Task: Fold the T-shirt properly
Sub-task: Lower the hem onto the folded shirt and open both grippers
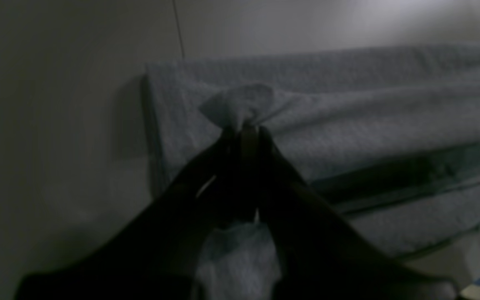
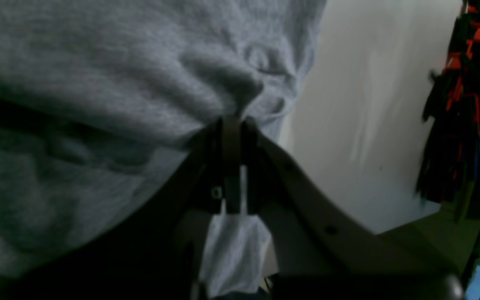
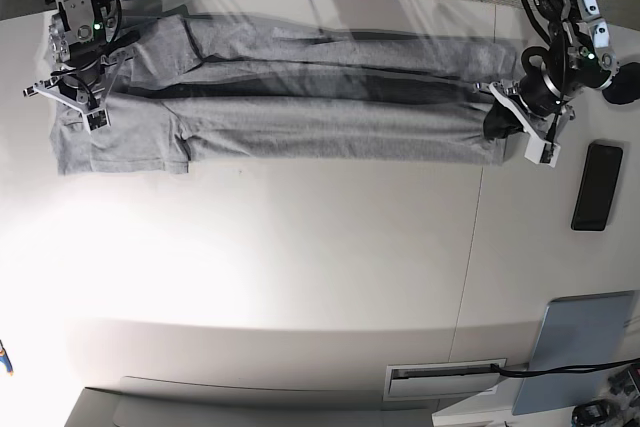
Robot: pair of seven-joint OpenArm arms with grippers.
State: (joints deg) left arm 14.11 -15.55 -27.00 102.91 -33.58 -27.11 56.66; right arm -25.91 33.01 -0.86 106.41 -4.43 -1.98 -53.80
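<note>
The desk (image 3: 300,267) lies bare across its near half. The T-shirt (image 3: 300,127) stretches along the far edge, apparently folded into 2 long bands. The left gripper (image 1: 246,127) pinches one end, the right gripper (image 2: 233,118) the other. A black phone (image 3: 597,186) lies near the right edge.

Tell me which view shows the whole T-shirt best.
The base view: the T-shirt lies stretched across the table, both ends visible. The left wrist and right wrist views show only part of the T-shirt, pinched in a nearly shut gripper.

Heather-grey T-shirt (image 3: 300,117), white table (image 3: 300,267), black phone (image 3: 597,187), pale-blue pad (image 3: 575,352).
</note>
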